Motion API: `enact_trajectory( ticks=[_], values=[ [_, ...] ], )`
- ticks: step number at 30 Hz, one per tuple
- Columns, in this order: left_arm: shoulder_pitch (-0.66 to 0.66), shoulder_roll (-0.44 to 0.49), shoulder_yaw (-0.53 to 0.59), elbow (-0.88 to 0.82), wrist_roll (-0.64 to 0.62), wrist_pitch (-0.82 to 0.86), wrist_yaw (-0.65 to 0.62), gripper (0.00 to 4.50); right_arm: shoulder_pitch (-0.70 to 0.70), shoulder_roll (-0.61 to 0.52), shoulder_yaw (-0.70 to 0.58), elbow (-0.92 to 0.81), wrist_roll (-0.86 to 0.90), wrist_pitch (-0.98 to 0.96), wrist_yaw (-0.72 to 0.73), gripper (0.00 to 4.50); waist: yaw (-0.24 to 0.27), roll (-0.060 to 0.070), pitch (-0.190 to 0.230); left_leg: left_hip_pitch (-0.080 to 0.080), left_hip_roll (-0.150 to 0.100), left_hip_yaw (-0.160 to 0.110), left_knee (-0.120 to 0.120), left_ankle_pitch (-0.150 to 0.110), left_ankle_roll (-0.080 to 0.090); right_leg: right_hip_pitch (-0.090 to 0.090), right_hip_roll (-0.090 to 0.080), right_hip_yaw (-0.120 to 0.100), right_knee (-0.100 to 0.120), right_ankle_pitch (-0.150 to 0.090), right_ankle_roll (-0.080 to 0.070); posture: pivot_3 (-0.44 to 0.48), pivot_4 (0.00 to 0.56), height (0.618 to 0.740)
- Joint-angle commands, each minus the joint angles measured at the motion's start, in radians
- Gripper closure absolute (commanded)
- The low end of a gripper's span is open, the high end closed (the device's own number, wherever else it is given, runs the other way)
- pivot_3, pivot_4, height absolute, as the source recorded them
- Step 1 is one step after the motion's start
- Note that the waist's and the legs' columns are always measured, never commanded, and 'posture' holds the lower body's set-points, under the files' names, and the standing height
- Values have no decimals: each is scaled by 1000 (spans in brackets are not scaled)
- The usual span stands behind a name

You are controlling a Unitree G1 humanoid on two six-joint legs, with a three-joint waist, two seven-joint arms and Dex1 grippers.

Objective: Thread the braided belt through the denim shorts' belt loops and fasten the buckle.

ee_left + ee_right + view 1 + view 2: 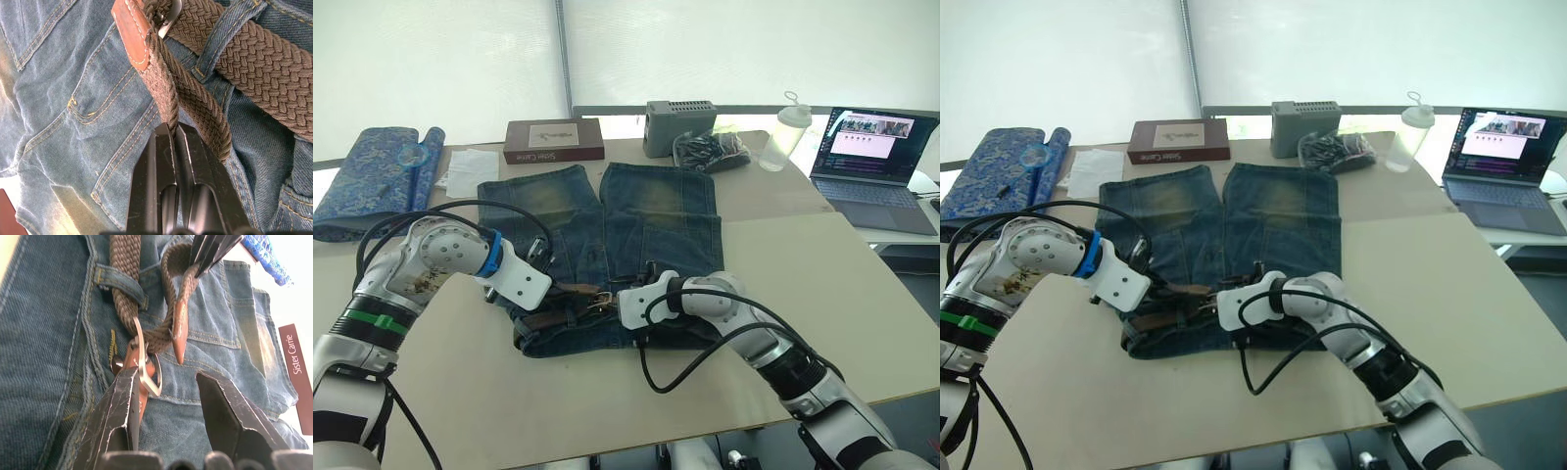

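Observation:
The denim shorts [607, 225] lie flat on the table, waistband nearest me. The braided belt [254, 63] runs under the belt loops [122, 284] along the waistband. My left gripper [172, 129] is shut on the belt's free end, just behind its brown leather tip [132, 32], and holds it raised over the front of the shorts. The silver buckle [144, 364] rests at mid waistband. My right gripper [166, 374] is open around it, one finger [120, 401] touching the buckle's side. Both grippers meet at the waistband's middle [597, 299].
Along the far side stand a brown "Sister Carrie" box [553, 140], a grey box [680, 127], a black bundle [710, 150] and a clear bottle [785, 135]. A laptop [876, 166] is at the far right, a blue patterned fabric roll [377, 176] at the far left.

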Motion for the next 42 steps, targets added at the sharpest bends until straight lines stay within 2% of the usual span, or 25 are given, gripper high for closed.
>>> enact_trajectory(
  ticks=[1, 17, 29, 36, 42],
  values=[
    [-33, -1, 4, -13, 6, -26, -9, 4500, -18, 13, -33, -21, -8, -11, -38, 2472, 0, 0, 0, 0, 0, 0, 0, 0, 0, 0, 0, 0, 0, 0, 0, 0, 150, 740],
    [-163, -27, -39, 83, -3, -111, -105, 4500, -17, 59, -49, -44, -13, 18, -87, 2472, -2, 0, 0, 0, 0, 1, 0, 0, 0, 0, 0, 0, 0, 0, 0, 0, 150, 740],
    [-247, -109, -71, 133, 3, -88, -170, 4500, -4, 62, -50, -71, 4, 14, -68, 2472, 0, 0, 0, 0, -1, 1, 0, 0, 0, 0, 0, 0, 0, 0, 0, 0, 150, 740],
    [-291, -101, -82, 183, -19, -86, -264, 4500, 5, 54, -51, -80, 5, 14, -64, 2472, -4, 0, 0, 0, 0, 0, 0, 0, 0, 0, 1, 0, 0, 0, 0, 0, 150, 740],
    [-358, -105, -99, 280, -8, -162, -302, 4500, 9, 47, -50, -80, -1, 11, -64, 2472, -2, 0, 0, 0, -1, 0, 0, 0, 0, 0, 0, 1, 0, 0, 0, 0, 150, 740]
  ],
)
